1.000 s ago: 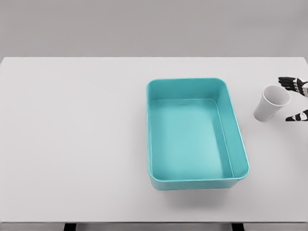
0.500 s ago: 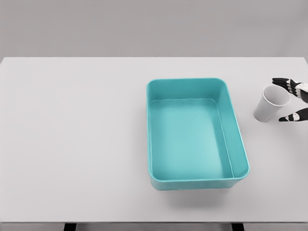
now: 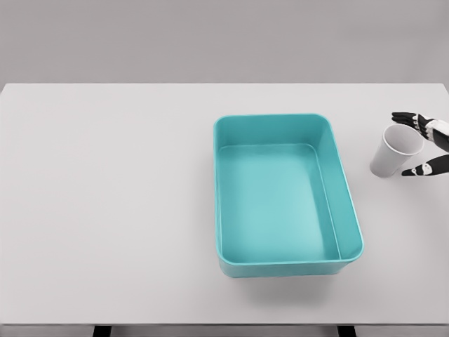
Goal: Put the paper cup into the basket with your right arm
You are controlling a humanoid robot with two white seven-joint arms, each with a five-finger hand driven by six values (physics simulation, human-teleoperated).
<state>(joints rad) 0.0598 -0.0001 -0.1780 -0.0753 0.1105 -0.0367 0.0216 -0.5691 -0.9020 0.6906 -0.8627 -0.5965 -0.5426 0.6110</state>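
Presently: wide white flat desk (image 3: 105, 210) fills most of the head view, grey wall behind. Right of centre, on the desk, sits a turquoise rectangular plastic basket (image 3: 223, 189), rounded corners, open top, interior bare. Off to its right, apart from the basket's right wall, rests a white paper cup (image 3: 393, 156), tilted with open mouth facing up and toward the right, narrower base pointing down-left, base on the desk. At the far right edge enters the right hand (image 3: 429, 144), black segments with white joints, only partly in frame. Fingers (image 3: 405, 117) reach in above the cup's rim, upper tips just at or over the far edge of the mouth; one lower digit extends just beside the cup's lower right side. Fingers spread on either side of the cup's upper part, not closed around it; actual contact with the cup cannot be told at this size. Cup not lifted, not in the basket. Left arm out of frame.
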